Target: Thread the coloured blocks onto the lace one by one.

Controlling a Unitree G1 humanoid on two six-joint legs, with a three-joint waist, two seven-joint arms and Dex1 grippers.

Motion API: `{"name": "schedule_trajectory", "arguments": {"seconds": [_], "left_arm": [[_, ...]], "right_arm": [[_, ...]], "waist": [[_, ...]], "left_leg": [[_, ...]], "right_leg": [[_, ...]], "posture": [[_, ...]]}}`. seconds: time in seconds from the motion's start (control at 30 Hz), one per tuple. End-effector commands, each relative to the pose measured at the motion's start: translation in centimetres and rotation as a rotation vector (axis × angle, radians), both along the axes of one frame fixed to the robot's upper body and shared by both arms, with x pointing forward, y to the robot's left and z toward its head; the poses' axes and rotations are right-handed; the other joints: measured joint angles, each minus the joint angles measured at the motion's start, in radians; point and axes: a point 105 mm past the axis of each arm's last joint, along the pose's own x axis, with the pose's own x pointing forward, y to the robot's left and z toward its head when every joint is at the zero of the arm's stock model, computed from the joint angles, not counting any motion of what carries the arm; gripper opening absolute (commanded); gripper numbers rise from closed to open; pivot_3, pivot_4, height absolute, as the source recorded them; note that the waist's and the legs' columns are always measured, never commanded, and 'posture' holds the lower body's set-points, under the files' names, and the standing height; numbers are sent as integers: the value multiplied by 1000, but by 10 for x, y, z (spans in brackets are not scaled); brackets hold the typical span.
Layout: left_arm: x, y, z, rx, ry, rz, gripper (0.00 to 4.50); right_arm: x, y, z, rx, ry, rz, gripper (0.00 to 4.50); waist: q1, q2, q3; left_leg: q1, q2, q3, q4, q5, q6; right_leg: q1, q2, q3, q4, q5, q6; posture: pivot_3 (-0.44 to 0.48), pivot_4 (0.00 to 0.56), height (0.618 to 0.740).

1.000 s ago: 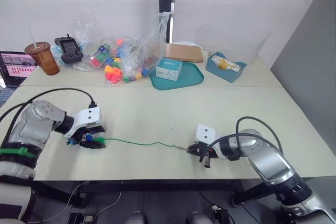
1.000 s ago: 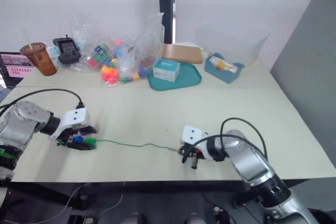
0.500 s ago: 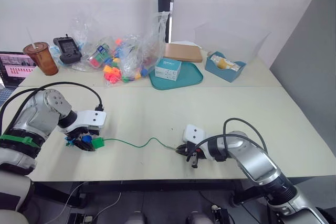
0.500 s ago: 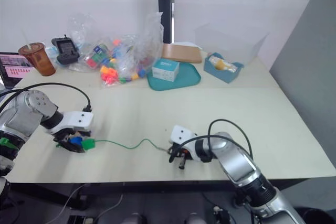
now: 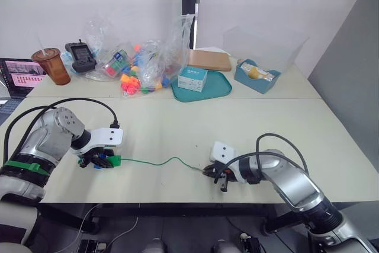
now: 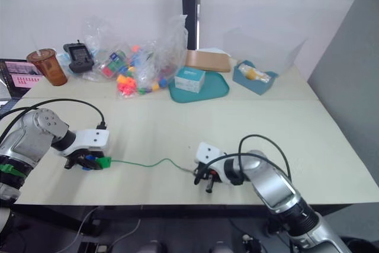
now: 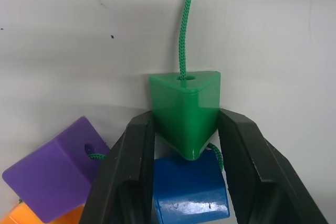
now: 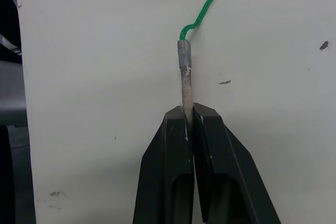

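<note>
The green lace (image 5: 160, 162) lies in a loose wave across the near part of the table (image 5: 177, 122). My left gripper (image 7: 185, 124) is shut on a green block (image 7: 184, 103) that the lace (image 7: 185, 24) runs into through a hole. A dark blue block (image 7: 189, 192) sits just behind the green one between the fingers. Beside them lie a purple block (image 7: 55, 174) and an orange block (image 7: 31, 216). My right gripper (image 8: 189, 113) is shut on the lace's stiff tan tip (image 8: 185, 77). The two grippers, left (image 5: 103, 161) and right (image 5: 208, 170), stand at opposite ends of the lace.
At the back of the table are a clear bag of coloured toys (image 5: 139, 66), a teal tray (image 5: 204, 90) with a small box, a drink cup (image 5: 52, 66), a laptop (image 5: 18, 75), a black device (image 5: 79, 56) and a blue box (image 5: 254, 75). The table's front edge runs just below both grippers.
My right gripper has moved left with the lace tip, and the once nearly straight lace now lies slack and wavy. My left gripper has turned over the blocks at its end.
</note>
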Motion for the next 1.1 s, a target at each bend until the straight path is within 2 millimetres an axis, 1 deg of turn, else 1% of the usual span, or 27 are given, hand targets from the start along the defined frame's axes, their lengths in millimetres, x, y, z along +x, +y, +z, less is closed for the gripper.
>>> {"name": "schedule_trajectory", "arguments": {"seconds": [0.03,0.13,0.17,0.27,0.37,0.57,0.6,0.77,0.87,1.0,1.03,1.1], "left_arm": [[-11,9,-26,50,107,11,1260],[-8,15,-26,72,98,21,1260],[-8,16,-26,74,98,22,1260],[-8,18,-26,74,100,28,1260],[-12,21,-28,73,108,35,1260],[-17,23,-29,63,110,56,1260],[-18,23,-30,61,110,58,1260],[-23,23,-31,50,108,75,1260],[-26,24,-34,42,103,89,1260],[-31,27,-37,39,103,102,1260],[-33,27,-38,36,104,104,1260],[-33,26,-39,30,99,109,1260]], "right_arm": [[10,-33,-10,-86,0,-112,0],[32,-70,-6,-157,-71,-255,0],[36,-79,-5,-170,-81,-281,0],[35,-100,-5,-208,-80,-317,0],[33,-125,1,-245,-100,-397,0],[29,-154,3,-284,-147,-499,0],[29,-157,3,-284,-157,-516,0],[19,-158,-1,-277,-135,-531,0],[10,-165,-5,-299,-113,-551,0],[3,-176,-5,-324,-97,-581,0],[2,-175,-4,-318,-96,-581,0],[0,-163,-3,-283,-90,-540,0]], "waist": [[2,0,0],[6,0,0],[7,0,0],[11,2,-1],[13,4,-2],[6,6,-4],[5,6,-4],[0,6,-4],[-4,7,-4],[-5,8,-5],[-5,8,-5],[-7,8,-5]], "left_leg": [[0,0,0,0,0,0],[2,0,0,0,0,0],[3,0,0,0,0,0],[4,0,1,0,0,0],[4,0,1,0,0,0],[4,0,1,0,0,0],[4,0,1,0,0,0],[4,0,1,0,0,1],[4,0,2,0,0,1],[4,0,2,0,-1,1],[4,0,2,0,-1,1],[4,0,2,0,-1,1]], "right_leg": [[0,0,0,0,0,0],[2,0,0,0,0,0],[2,0,0,0,0,0],[3,0,0,0,0,0],[3,0,1,0,0,0],[3,0,1,0,0,0],[3,0,2,0,0,0],[3,0,2,0,0,0],[3,0,2,0,0,0],[3,0,2,-1,-1,1],[3,0,2,-1,-1,1],[3,0,2,-1,-1,1]], "posture": [[0,150,740],[0,150,740],[0,150,740],[0,150,740],[0,150,740],[0,150,740],[0,150,740],[0,150,740],[0,150,740],[0,150,740],[0,150,740],[0,150,740]]}}
